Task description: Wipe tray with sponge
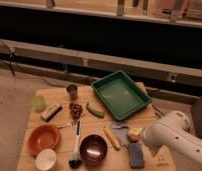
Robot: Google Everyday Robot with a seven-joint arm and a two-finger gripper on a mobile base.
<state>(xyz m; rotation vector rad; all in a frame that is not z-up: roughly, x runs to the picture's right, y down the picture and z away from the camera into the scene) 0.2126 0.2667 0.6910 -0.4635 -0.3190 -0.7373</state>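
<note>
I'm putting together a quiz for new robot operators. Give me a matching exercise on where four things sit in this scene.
Things:
1. tray
2. sponge
3. orange bowl
4. gripper

Places:
A. front left of the table
B. at the end of the arm, close by the sponge
C. back right of the table
D. front right of the table

Pairs: 1-C, 2-D, 3-A, 4-B

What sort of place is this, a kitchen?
Probably a robot test room, not a kitchen: a wooden table laid with a tray, bowls and a sponge, on a bare floor before a dark wall. The gripper hangs by the sponge near the table's front edge.
</note>
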